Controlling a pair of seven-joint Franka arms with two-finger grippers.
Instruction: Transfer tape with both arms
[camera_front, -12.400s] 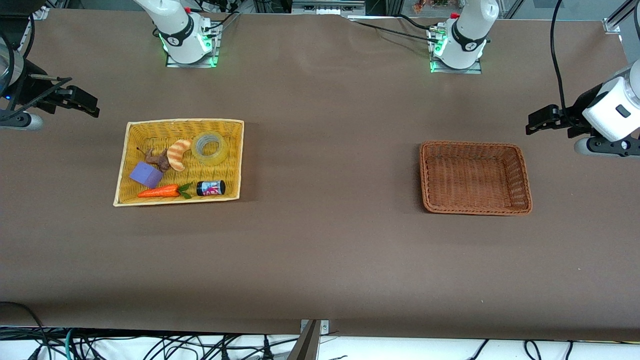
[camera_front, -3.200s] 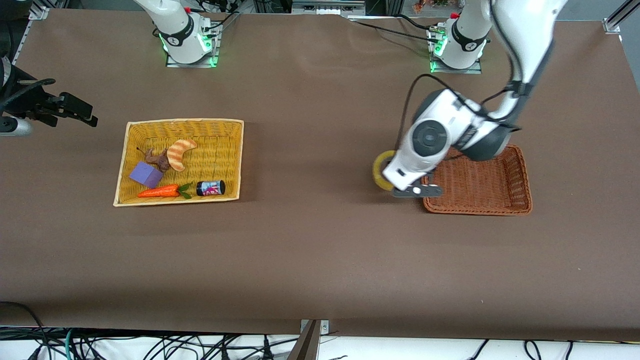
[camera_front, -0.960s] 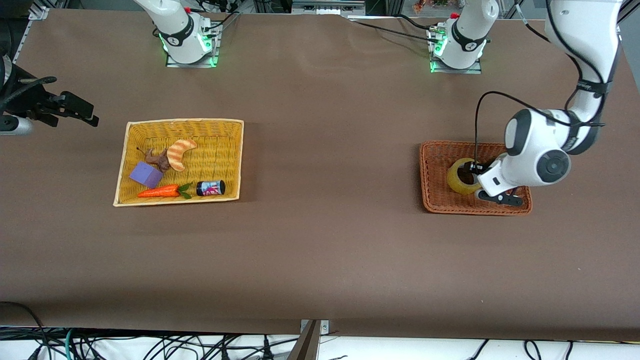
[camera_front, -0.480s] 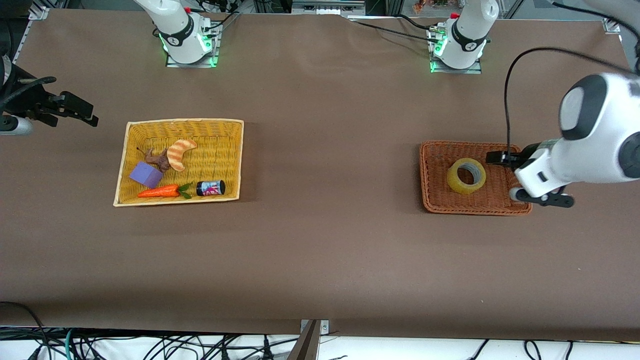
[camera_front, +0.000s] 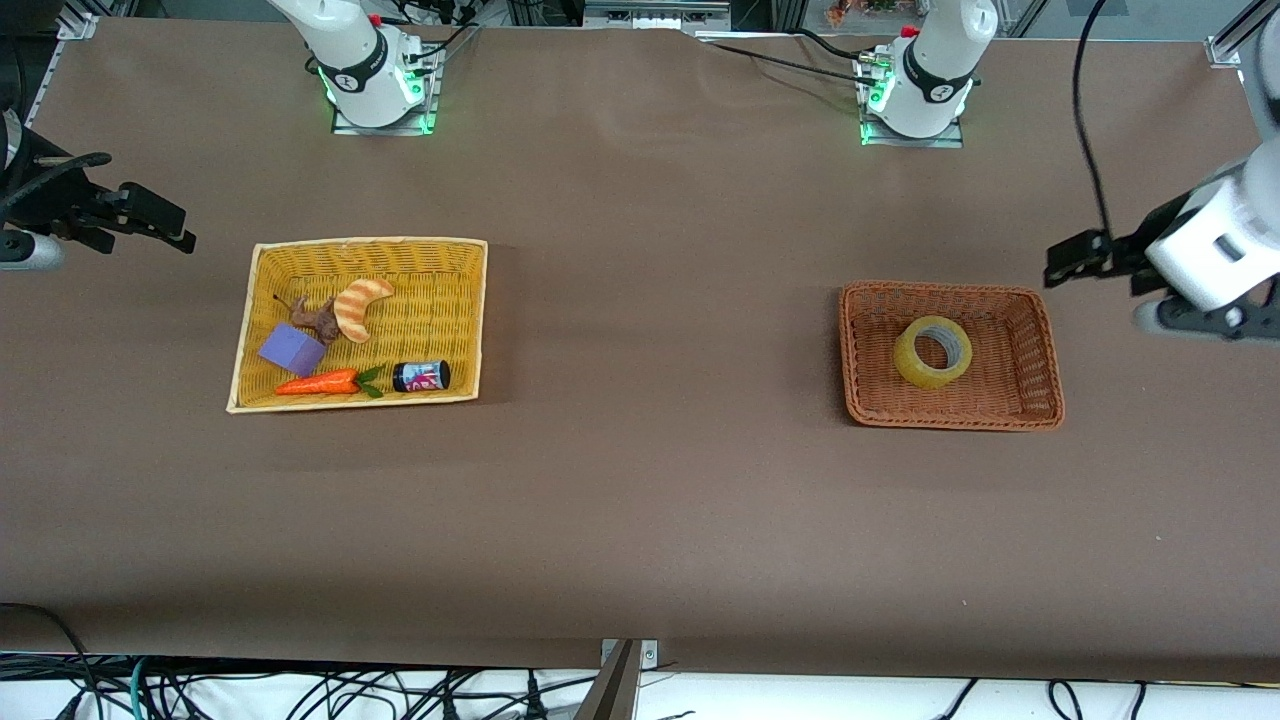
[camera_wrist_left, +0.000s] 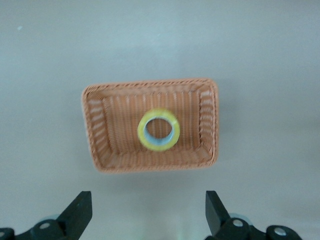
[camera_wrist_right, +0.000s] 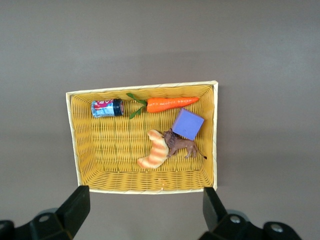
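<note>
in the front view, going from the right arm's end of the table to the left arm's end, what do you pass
right gripper → yellow basket holding the purple block, croissant toy and small can → brown basket holding the tape → left gripper

Left gripper: raised over the table's left-arm end, fingers spread, empty. Right gripper: raised over the right-arm end, fingers spread, empty.

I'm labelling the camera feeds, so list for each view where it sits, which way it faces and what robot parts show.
Front view: high across the table, facing both bases; left pincer and right pincer hang open at the table's ends.
Left wrist view: looks down on the brown basket holding the tape; own fingertips show.
Right wrist view: looks down on the yellow basket; own fingertips show.
Shared: front and left wrist both show the tape.
</note>
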